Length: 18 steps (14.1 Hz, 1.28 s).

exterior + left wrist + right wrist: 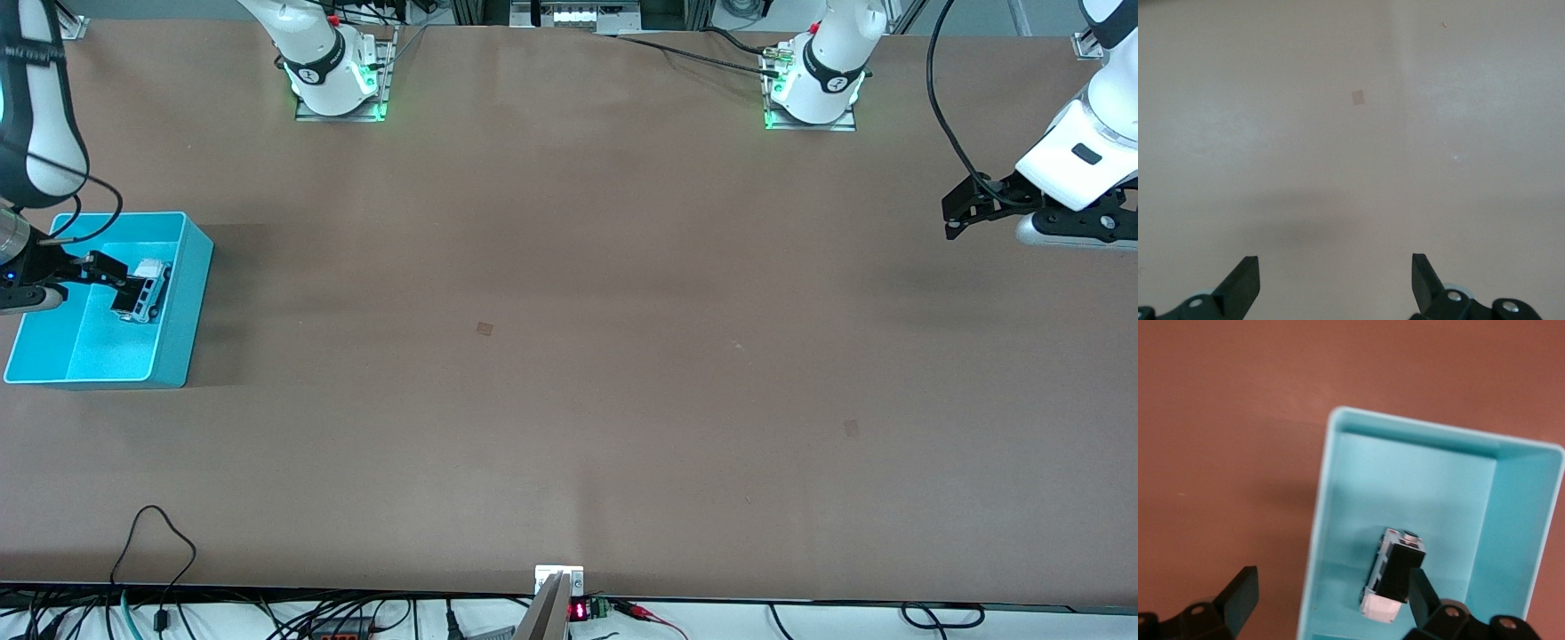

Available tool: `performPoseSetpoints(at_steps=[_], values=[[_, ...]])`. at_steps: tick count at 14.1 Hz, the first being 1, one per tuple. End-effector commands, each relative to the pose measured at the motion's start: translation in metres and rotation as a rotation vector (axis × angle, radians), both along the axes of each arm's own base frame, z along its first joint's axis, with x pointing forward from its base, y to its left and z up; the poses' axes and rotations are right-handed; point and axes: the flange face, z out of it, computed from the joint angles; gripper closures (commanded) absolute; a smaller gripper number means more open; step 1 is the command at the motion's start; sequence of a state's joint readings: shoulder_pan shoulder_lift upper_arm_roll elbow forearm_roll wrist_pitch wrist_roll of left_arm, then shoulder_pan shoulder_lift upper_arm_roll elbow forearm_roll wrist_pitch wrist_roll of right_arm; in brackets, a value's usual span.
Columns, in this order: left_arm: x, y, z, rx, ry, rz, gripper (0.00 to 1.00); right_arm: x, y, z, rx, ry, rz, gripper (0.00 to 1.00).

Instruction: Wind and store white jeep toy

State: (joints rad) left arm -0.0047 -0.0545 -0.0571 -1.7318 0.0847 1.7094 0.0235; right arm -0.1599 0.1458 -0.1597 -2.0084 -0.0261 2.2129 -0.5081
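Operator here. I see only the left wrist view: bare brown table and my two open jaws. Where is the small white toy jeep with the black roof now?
Observer: The small white toy jeep lies inside the open turquoise plastic bin, at the right arm's end of the table.
Operator: Is the right gripper holding it?
Observer: No. The right gripper is over the bin with its jaws open, one finger beside the jeep and not clamping it.
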Motion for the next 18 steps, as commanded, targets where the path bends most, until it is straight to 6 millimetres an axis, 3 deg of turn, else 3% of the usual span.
performPoseSetpoints(at_steps=[1, 7, 12, 16, 18], values=[[-0.006, -0.001, 0.002, -0.011, -0.009, 0.005, 0.0, 0.007, 0.035, 0.037, 0.01, 0.015, 0.044, 0.0], [-0.008, -0.001, 0.001, -0.01, 0.004, -0.003, 0.0, 0.015, 0.094, 0.077, 0.023, 0.015, 0.004, 0.0], [-0.007, 0.0, 0.001, -0.007, 0.002, -0.004, 0.0, 0.003, 0.142, 0.123, 0.039, 0.047, -0.077, 0.0], [-0.007, 0.0, 0.0, -0.009, 0.006, -0.004, 0.0, -0.007, 0.194, 0.16, 0.043, 0.015, -0.092, 0.0], [-0.007, 0.0, 0.0, -0.007, 0.006, -0.005, 0.0, -0.009, 0.205, 0.173, 0.045, -0.003, -0.078, 0.0]])
